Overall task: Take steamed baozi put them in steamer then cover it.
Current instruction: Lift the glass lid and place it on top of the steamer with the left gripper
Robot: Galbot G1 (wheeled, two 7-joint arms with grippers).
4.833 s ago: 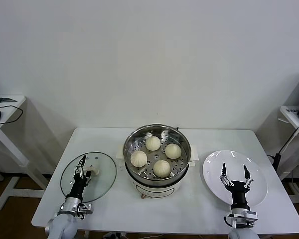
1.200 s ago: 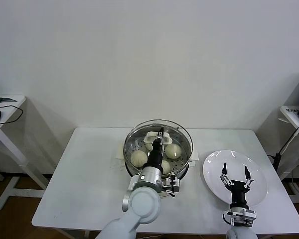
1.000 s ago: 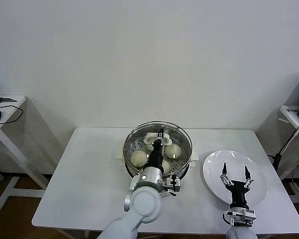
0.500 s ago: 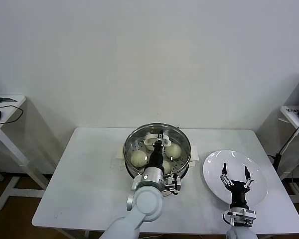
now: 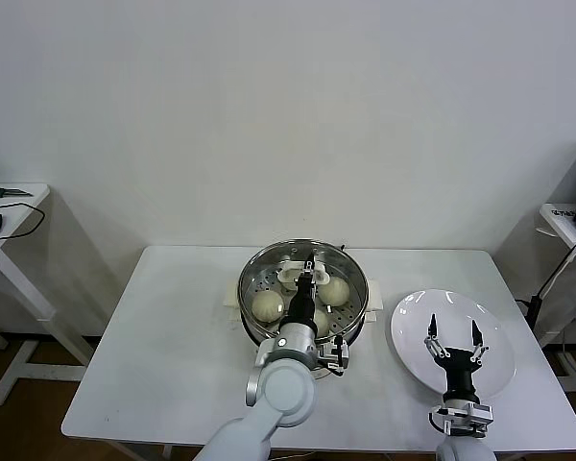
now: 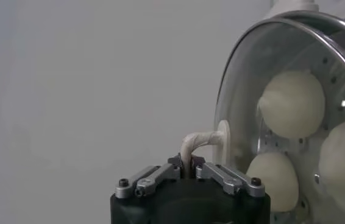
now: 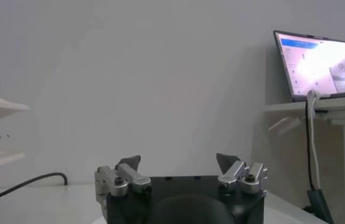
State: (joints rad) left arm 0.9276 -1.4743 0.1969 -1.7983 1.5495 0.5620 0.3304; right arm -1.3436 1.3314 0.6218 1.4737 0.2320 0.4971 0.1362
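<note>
Four steamed baozi [image 5: 267, 305] inside the steamer [image 5: 350, 313], cover [image 5: 350, 272] on top, clamped by left gripper [image 5: 303, 279].

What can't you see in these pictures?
- Head view: the left gripper and arm cover part of the buns and lid.
- Left wrist view: the steamer runs past the edge.
- Right wrist view: laptop screen too small to read.
</note>
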